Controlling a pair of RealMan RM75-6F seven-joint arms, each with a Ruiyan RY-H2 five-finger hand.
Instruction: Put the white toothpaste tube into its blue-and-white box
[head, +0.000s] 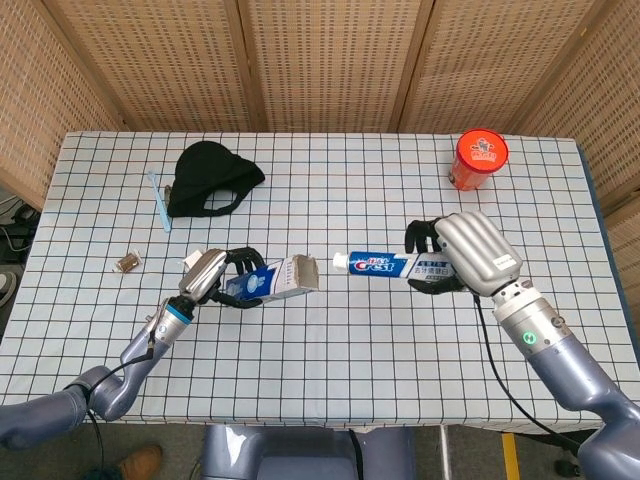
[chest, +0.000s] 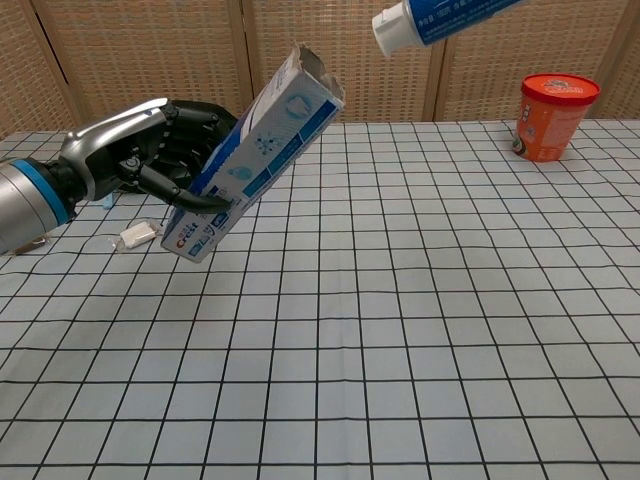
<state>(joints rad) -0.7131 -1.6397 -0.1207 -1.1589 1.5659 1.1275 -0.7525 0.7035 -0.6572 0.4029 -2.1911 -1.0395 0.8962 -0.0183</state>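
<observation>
Tube handling: the blue-and-white toothpaste tube (head: 392, 266) is judged light, soft-walled and smooth, so it is best taken at its rear half, with the capped end left free to lead.
Box handling: the blue-and-white box (head: 272, 281) is judged thin card, easily crushed; it is best held round its closed end.
Tube place: it is held above the table (head: 360, 350), right of centre, lying level, the cap aimed left at the box mouth, near it but apart.
Box place: it is held left of centre, tilted, the open flaps turned up and to the right.
Right hand (head: 462, 255): the fingers are wrapped round the tube's rear end, the back of the hand turned up.
Left hand (chest: 150, 150): the fingers are curled round the box's lower half, the forearm reaching in from the near left.
</observation>
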